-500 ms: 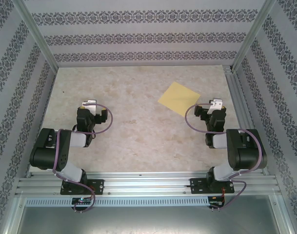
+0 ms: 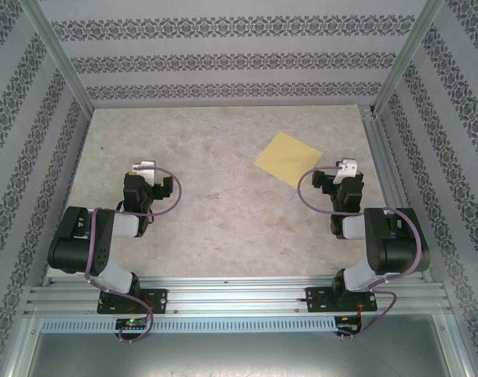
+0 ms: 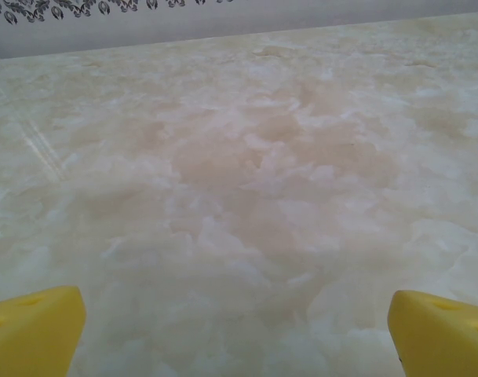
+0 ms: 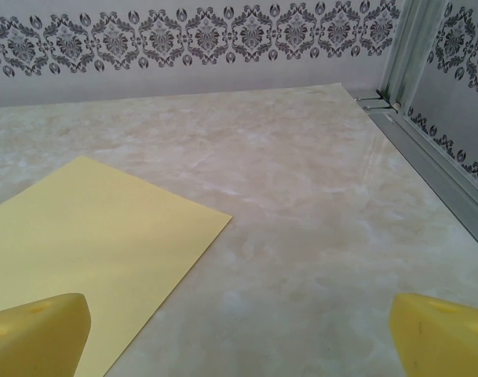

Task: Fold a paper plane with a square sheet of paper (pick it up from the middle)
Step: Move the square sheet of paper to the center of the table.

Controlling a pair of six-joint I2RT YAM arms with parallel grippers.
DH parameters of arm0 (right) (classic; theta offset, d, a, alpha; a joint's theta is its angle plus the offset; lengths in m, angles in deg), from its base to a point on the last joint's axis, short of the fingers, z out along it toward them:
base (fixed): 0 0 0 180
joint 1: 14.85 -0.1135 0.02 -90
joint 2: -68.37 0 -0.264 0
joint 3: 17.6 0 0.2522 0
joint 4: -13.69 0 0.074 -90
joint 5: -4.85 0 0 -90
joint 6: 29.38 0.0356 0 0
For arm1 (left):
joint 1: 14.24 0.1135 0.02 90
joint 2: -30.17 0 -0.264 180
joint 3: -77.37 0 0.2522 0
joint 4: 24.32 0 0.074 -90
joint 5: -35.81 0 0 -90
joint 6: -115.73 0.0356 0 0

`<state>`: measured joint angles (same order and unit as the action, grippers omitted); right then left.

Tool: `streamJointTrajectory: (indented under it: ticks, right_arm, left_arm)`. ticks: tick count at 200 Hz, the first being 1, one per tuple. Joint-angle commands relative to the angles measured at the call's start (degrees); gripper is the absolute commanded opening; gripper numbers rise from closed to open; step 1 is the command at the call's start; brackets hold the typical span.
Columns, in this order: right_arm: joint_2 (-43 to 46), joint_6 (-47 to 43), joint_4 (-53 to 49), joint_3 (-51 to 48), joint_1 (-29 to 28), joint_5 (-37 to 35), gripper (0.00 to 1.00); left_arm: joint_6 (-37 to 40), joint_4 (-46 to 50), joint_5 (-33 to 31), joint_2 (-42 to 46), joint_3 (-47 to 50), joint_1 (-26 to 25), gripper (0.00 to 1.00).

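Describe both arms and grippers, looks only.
Both alike: left arm and right arm have black housings, white links and looping purple cables. The left gripper and right gripper have a white part on top and yellow fingers.

I'm counting one square sheet of paper (image 2: 288,159), one tabletop (image 2: 215,149). I'm seeing two arms, left arm (image 2: 97,239) and right arm (image 2: 386,236), so two end effectors: left end effector (image 3: 239,334), right end effector (image 4: 239,334). Each is showing two yellow fingertips (image 3: 34,330).
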<state>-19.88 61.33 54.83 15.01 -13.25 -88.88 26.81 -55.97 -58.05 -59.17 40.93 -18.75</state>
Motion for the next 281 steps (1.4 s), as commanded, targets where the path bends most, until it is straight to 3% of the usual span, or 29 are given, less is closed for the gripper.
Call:
streamJointTrajectory:
  ticks: [1,61,85,107,128,148,167,206,251,281]
  right_arm:
    - [0.24,0.54,1.80,0.40,0.13,0.75,0.98]
    - [2.16,-0.30,-1.79,3.17,-0.23,2.09,0.98]
    - [9.46,2.10,-25.12,10.91,-0.63,-0.75,0.98]
    - [12.28,9.68,-44.26,20.27,-0.73,-1.24,0.98]
    - [10.72,21.92,-56.38,28.87,-0.43,4.72,0.98]
    - [4.85,28.79,-57.90,35.14,-0.73,23.10,0.98]
    - [-2.82,34.02,-57.30,40.11,-3.95,29.84,0.97]
    - [-20.34,34.67,-69.64,56.94,-11.04,27.20,0.97]
    - [-33.94,33.57,-77.97,72.55,-16.40,23.36,0.98]
    - [-38.87,34.53,-80.82,77.11,-17.90,21.81,0.98]
  left_arm:
    - [0.59,-2.40,0.65,-0.13,-1.05,0.65,1.00]
    - [0.72,0.34,1.18,2.76,-1.35,0.65,1.00]
    - [-1.36,8.33,-1.59,8.42,-2.89,0.86,1.00]
    - [-3.03,14.71,-1.92,13.82,-3.83,1.00,1.00]
    - [-13.17,25.41,-6.69,19.04,-7.87,1.42,1.00]
    - [-21.74,34.56,-1.52,20.37,-12.52,2.32,1.00]
    - [-29.30,39.85,3.66,18.71,-15.42,2.49,1.00]
    - [-33.06,40.21,19.26,14.02,-17.83,2.23,1.00]
    - [-31.24,46.09,24.51,14.44,-19.41,2.05,1.00]
    - [-30.57,48.03,25.13,15.65,-18.69,2.05,1.00]
